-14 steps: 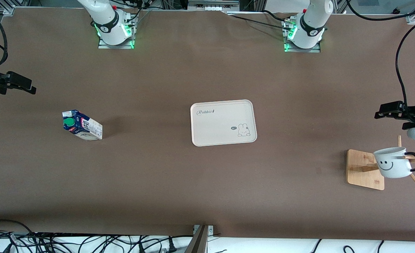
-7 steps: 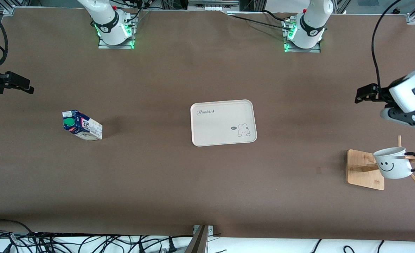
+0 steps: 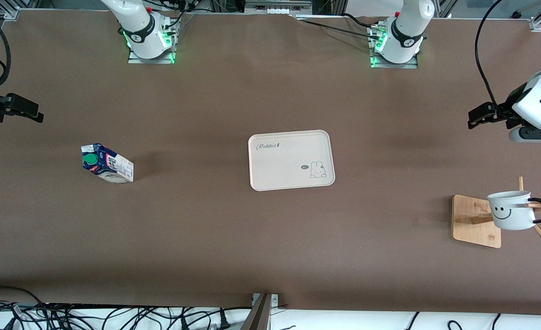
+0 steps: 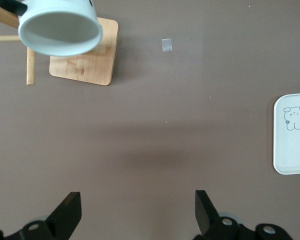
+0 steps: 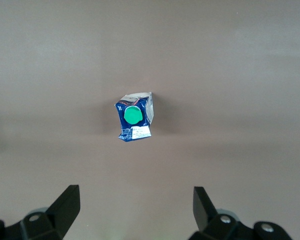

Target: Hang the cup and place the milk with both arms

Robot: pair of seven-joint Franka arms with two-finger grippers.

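Observation:
The cup (image 3: pixel 511 211), white with a smiley face, hangs by its black handle on a peg of the wooden rack (image 3: pixel 476 221) at the left arm's end of the table. In the left wrist view the cup (image 4: pixel 60 27) shows its open mouth above the rack base (image 4: pixel 85 62). My left gripper (image 3: pixel 479 115) (image 4: pixel 138 210) hovers open and empty over bare table, apart from the rack. The milk (image 3: pixel 107 164) stands upright toward the right arm's end, green cap up (image 5: pixel 135 117). My right gripper (image 3: pixel 20 110) waits open over the table's edge, empty (image 5: pixel 135 205).
A cream tray (image 3: pixel 291 159) with a rabbit drawing lies mid-table, its corner in the left wrist view (image 4: pixel 292 135). A small grey patch (image 3: pixel 415 222) marks the brown table beside the rack. Cables lie along the edge nearest the front camera.
My left arm has pulled away from the rack toward its base, leaving the cup hanging, slightly settled. The right gripper has hardly moved.

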